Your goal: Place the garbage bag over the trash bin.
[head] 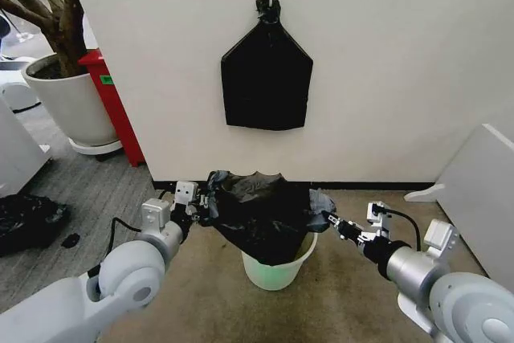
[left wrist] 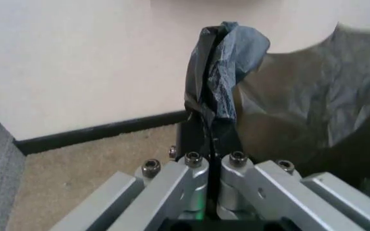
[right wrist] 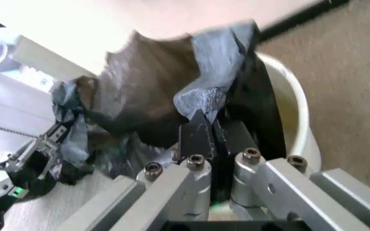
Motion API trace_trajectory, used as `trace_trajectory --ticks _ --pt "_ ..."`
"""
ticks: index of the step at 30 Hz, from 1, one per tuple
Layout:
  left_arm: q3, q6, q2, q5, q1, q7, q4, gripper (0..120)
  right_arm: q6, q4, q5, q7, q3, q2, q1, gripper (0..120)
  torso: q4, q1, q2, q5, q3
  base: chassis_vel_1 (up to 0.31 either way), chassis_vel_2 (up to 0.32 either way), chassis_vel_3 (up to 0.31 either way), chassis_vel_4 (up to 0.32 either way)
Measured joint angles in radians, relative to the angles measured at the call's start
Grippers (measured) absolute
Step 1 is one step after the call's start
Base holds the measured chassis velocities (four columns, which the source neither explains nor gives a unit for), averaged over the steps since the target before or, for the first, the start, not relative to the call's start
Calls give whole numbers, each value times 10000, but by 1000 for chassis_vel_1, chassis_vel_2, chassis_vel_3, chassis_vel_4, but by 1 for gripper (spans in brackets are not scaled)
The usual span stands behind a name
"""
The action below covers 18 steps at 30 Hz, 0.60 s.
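Observation:
The black garbage bag [head: 259, 213] is stretched open above the cream-white trash bin [head: 277, 269], its lower part hanging into the bin's mouth. My left gripper [head: 204, 205] is shut on the bag's left edge, and in the left wrist view the thin plastic [left wrist: 220, 86] bunches up out of the pinched fingers [left wrist: 191, 139]. My right gripper [head: 324, 220] is shut on the bag's right edge, just over the bin's right rim. In the right wrist view the bag [right wrist: 152, 91] spreads away from that pinch, with the bin's rim [right wrist: 297, 120] beside it and the left gripper [right wrist: 40, 154] farther off.
A flat black bundle with a knot [head: 266, 70] hangs on the white wall behind the bin. A large white plant pot [head: 72, 106] and a red stand [head: 116, 106] are at the back left. A lumpy dark bag [head: 28, 221] lies on the floor at left; a white panel [head: 478, 190] leans at right.

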<state>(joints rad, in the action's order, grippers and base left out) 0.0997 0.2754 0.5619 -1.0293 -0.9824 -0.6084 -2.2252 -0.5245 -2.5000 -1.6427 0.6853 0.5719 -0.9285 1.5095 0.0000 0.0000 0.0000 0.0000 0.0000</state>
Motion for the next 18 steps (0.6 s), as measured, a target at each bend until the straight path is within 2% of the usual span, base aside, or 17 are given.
trace_trajectory --ticks 4,8,18 --pt "261 152 -111 93 -126 -60 -245 0 -85 0 -642 709 -50 18 93 0 1 0 0 1 0 0 0 0 0" --pt "967 395 -267 103 17 -223 -606 0 -222 0 -1086 1413 -130 86 121 0 -1 0 0 2 -1 0 0 0 0" --pt "1952 656 -254 12 -125 -1149 -516 0 -402 197 -1462 2382 -96 24 200 0 0 0 0 0 0 0 0 0 0"
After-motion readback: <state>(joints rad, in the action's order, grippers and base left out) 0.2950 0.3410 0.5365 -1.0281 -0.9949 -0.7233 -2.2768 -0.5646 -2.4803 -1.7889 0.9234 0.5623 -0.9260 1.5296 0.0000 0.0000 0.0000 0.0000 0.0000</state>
